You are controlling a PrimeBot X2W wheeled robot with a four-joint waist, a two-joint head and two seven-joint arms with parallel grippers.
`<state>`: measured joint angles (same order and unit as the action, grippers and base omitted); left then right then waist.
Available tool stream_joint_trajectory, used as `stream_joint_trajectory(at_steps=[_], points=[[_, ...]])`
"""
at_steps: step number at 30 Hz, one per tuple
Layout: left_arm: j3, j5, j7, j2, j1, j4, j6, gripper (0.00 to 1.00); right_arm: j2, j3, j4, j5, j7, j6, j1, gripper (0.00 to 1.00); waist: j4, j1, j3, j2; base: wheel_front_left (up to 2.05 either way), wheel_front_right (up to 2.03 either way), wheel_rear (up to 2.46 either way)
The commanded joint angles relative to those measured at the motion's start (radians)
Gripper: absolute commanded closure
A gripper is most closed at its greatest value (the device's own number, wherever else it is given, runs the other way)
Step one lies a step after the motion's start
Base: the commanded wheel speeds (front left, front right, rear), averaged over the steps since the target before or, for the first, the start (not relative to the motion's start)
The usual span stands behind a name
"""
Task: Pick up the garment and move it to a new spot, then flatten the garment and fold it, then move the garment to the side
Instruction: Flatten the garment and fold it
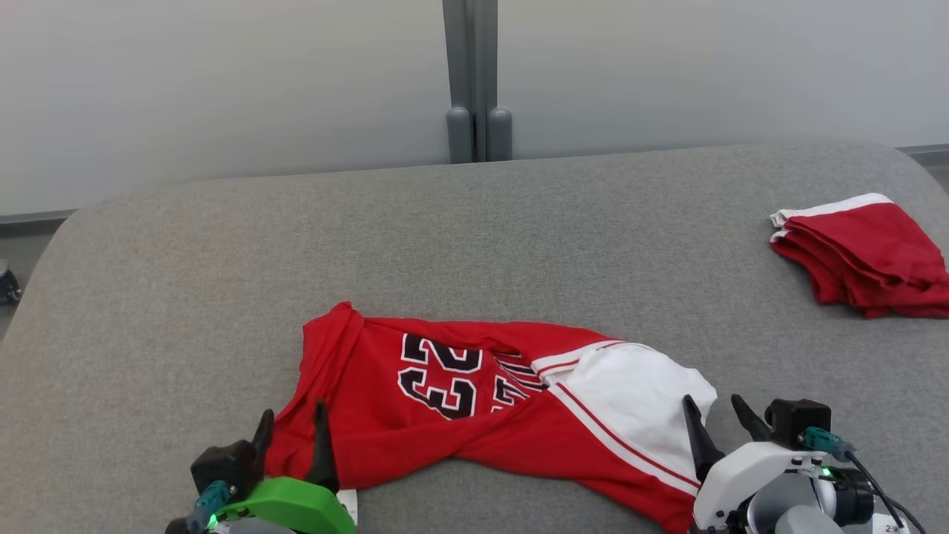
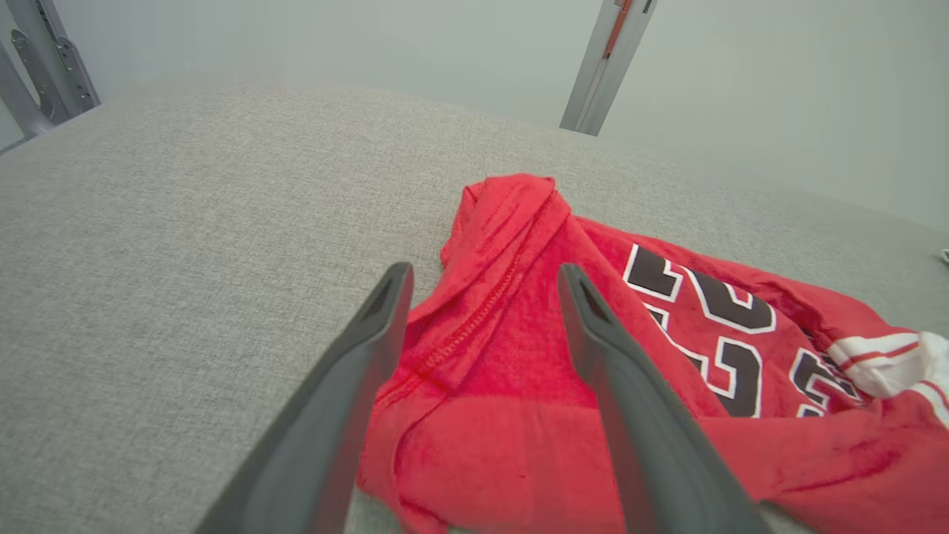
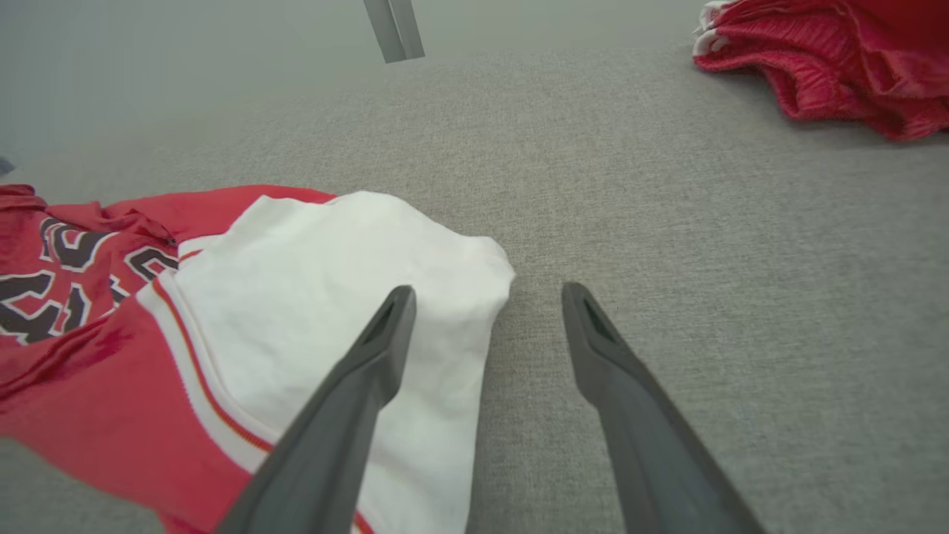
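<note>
A crumpled red sports jersey [image 1: 385,445] with black, white-edged numerals and a white side panel lies on the near part of the grey, fabric-covered tabletop [image 1: 474,245], stretched from left to right in front of the robot. Its red hem end is bunched at the left, and its white panel [image 1: 637,393] is at the right.

The left pincer [image 1: 291,426] stands open, its two dark fingers spread wide over the jersey's left end. In the left wrist view this pincer [image 2: 485,274] frames a stitched red fold of the jersey [image 2: 504,348], with bare tabletop [image 2: 185,245] off to one side. Nothing is held between the fingers.

The right pincer [image 1: 712,404] is open too, at the jersey's white end. In the right wrist view the pincer [image 3: 487,291] has one finger over the white panel [image 3: 319,297] and the other over bare tabletop [image 3: 704,259], so the panel's rounded edge lies between them. It grips nothing.

A folded stack of red garments with white trim [image 1: 867,252] sits well apart at the far right edge of the tabletop, also seen in the right wrist view [image 3: 830,67]. A grey upright post [image 1: 474,74] stands behind the tabletop against a pale wall.
</note>
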<state>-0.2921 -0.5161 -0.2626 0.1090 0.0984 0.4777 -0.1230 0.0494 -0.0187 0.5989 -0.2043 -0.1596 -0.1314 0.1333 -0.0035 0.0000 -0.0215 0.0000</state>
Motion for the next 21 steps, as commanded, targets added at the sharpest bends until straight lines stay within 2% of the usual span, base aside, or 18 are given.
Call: stream_joint_trajectory(at_steps=[1,9,10,11,12,15,16,21], points=[[-0.005,0.011,-0.003,-0.002,-0.016,-0.008,0.001,0.0,0.002,-0.008,0.026,-0.018,0.002,0.002,0.025,0.0,0.015,0.0,0.005,0.0,0.0,0.0,0.0],[-0.022,0.019,-0.003,-0.016,-0.035,-0.03,-0.002,0.0,0.005,-0.051,0.137,-0.099,-0.02,0.002,0.087,0.0,0.034,0.0,0.006,0.0,0.0,0.0,0.0],[-0.022,0.019,-0.003,-0.015,-0.036,-0.031,-0.003,0.0,0.005,-0.06,0.143,-0.111,-0.023,0.002,0.09,0.12,0.034,0.0,0.006,0.0,0.0,0.0,0.0],[-0.021,0.019,-0.003,-0.015,-0.037,-0.033,-0.005,0.0,0.008,-0.073,0.145,-0.122,-0.031,0.002,0.095,0.29,0.034,0.0,0.007,0.0,0.0,0.0,0.0],[-0.019,0.02,-0.003,-0.013,-0.037,-0.034,-0.006,0.0,0.013,-0.083,0.145,-0.127,-0.039,0.002,0.1,0.58,0.033,0.0,0.007,0.0,0.0,0.0,0.0],[-0.016,0.02,-0.003,-0.01,-0.04,-0.039,-0.008,0.0,0.02,-0.11,0.145,-0.139,-0.059,0.002,0.109,0.87,0.03,0.0,0.006,0.0,0.0,0.0,0.0],[-0.015,0.02,-0.003,-0.009,-0.042,-0.04,-0.008,0.0,0.02,-0.116,0.142,-0.141,-0.063,0.002,0.111,1.0,0.029,0.0,0.006,0.0,0.0,0.0,0.0],[-0.012,0.02,-0.003,-0.007,-0.05,-0.045,-0.01,0.0,0.032,-0.161,0.112,-0.134,-0.084,0.002,0.105,1.0,0.021,0.0,-0.001,0.0,0.0,0.0,0.0]])
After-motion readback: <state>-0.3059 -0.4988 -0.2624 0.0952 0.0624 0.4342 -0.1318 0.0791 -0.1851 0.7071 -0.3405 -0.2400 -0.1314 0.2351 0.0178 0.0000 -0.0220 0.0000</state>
